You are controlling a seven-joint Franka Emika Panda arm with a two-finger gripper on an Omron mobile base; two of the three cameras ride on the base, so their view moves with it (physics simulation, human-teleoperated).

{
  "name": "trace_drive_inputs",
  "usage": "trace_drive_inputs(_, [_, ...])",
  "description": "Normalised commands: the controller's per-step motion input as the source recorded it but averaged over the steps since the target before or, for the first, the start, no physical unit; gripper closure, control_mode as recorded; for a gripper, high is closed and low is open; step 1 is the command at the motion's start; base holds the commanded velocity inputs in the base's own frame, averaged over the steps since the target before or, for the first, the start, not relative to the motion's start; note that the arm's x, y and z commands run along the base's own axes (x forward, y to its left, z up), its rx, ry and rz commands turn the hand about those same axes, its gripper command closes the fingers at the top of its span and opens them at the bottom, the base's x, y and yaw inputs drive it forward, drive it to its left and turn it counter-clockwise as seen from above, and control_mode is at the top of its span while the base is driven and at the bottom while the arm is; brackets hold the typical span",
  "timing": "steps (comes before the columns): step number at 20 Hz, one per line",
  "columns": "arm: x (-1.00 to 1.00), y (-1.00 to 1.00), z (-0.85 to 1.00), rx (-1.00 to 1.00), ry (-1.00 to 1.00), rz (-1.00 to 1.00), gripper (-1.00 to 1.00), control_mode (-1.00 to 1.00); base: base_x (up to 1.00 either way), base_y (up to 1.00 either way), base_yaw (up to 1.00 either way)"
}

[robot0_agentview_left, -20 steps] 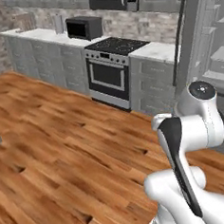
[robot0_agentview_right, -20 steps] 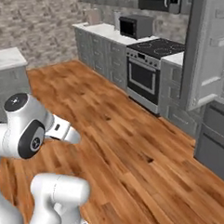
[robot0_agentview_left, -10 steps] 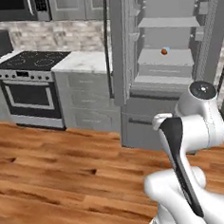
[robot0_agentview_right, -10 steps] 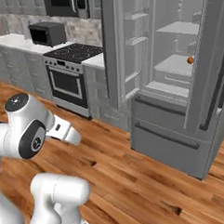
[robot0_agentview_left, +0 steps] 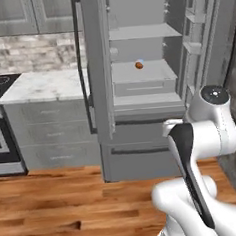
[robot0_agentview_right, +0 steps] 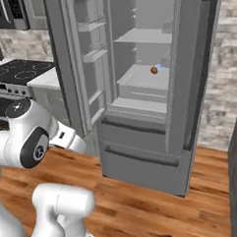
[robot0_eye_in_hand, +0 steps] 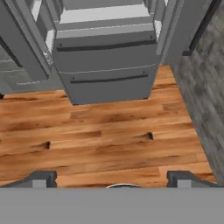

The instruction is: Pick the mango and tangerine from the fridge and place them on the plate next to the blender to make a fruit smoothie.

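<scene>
The tall grey fridge (robot0_agentview_left: 143,160) (robot0_agentview_right: 142,156) stands straight ahead with both upper doors swung open. On a middle shelf inside lies one small round orange fruit (robot0_agentview_left: 139,65) (robot0_agentview_right: 154,70); I cannot tell whether it is the tangerine or the mango. No second fruit shows. The plate and the blender are out of view. My gripper (robot0_eye_in_hand: 113,180) is open and holds nothing. It hangs well above the wooden floor and looks down at the fridge's lower drawers (robot0_eye_in_hand: 107,65), still a good way in front of the fridge.
The left door (robot0_agentview_left: 98,66) and the right door with racks (robot0_agentview_left: 203,33) stick out toward me. A stove (robot0_agentview_right: 19,71) and a marble counter (robot0_agentview_left: 42,86) lie to the left, and a dark wall (robot0_agentview_left: 235,80) to the right. Wooden floor (robot0_eye_in_hand: 109,140) stretches before the fridge.
The whole picture has shifted: the base has swung from facing the stove to facing the open fridge, which now stands closer and near centre. The arm keeps its folded pose.
</scene>
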Motion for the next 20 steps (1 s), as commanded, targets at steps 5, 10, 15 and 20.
trace_drive_inputs(5, [0.00, 0.00, 0.00, 0.00, 0.00, 0.00, -1.00, 1.00, 1.00, 0.32, -0.40])
trace_drive_inputs(10, [0.00, 0.00, 0.00, 0.00, 0.00, 0.00, -1.00, 1.00, 1.00, 0.05, -0.28])
trace_drive_inputs(15, [0.00, 0.00, 0.00, 0.00, 0.00, 0.00, -1.00, 1.00, 0.87, 0.00, -0.19])
trace_drive_inputs(20, [0.00, 0.00, 0.00, 0.00, 0.00, 0.00, -1.00, 1.00, 0.50, 0.00, -0.05])
